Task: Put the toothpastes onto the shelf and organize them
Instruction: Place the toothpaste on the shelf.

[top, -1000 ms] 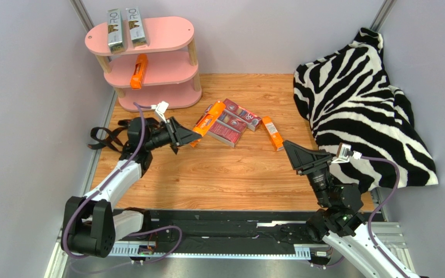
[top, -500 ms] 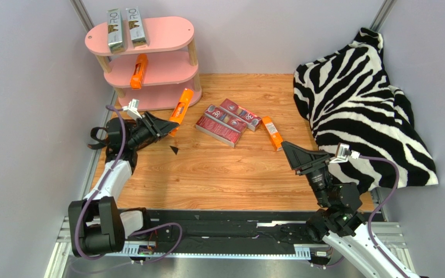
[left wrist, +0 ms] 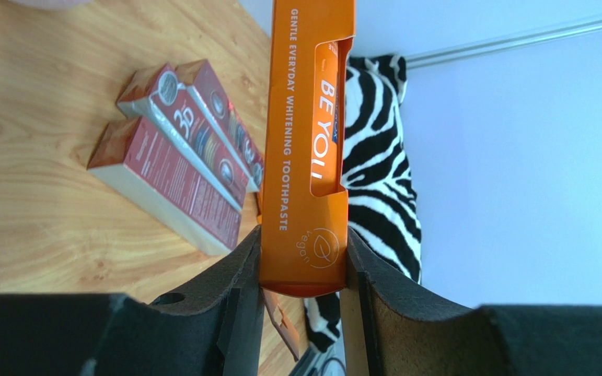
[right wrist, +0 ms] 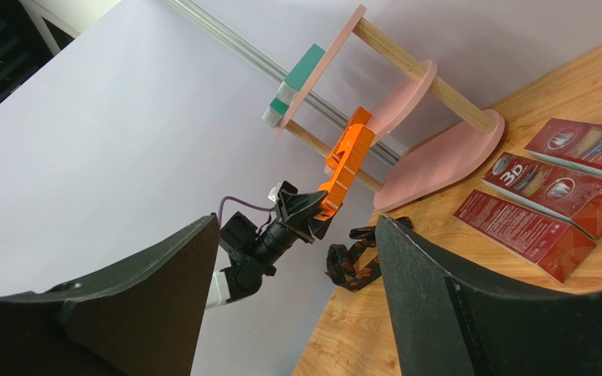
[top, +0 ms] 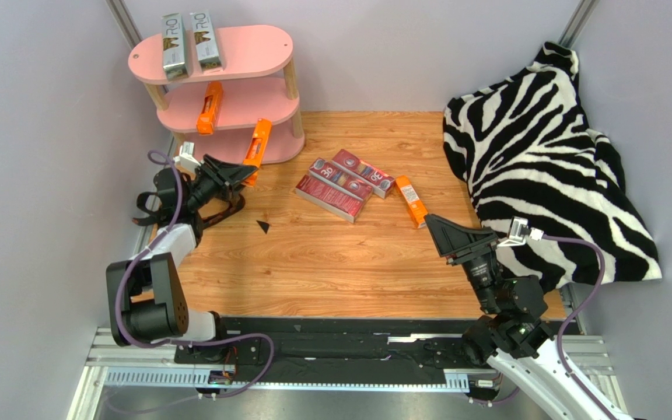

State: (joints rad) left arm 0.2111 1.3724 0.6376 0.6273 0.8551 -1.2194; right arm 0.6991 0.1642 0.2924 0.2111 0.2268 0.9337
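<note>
My left gripper [top: 236, 175] is shut on one end of an orange toothpaste carton [top: 256, 143] and holds it in the air in front of the pink shelf [top: 252, 48]; the carton also shows in the left wrist view [left wrist: 306, 149]. Two silver-grey cartons [top: 186, 41] lie on the top board. Another orange carton [top: 210, 108] lies on the middle board. Three dark red cartons [top: 341, 184] lie together on the wooden floor, with a third orange carton [top: 410, 200] to their right. My right gripper [top: 440, 234] is open and empty, held up near the front right.
A zebra-print cloth [top: 545, 149] is heaped at the right. A black strap [top: 151, 208] lies by the left wall. A small black triangle [top: 262, 226] lies on the floor. Grey walls close in the left, back and right sides.
My left gripper has carried the orange carton from beside the red cartons back and left, close to the shelf's middle board. The right arm has not moved.
</note>
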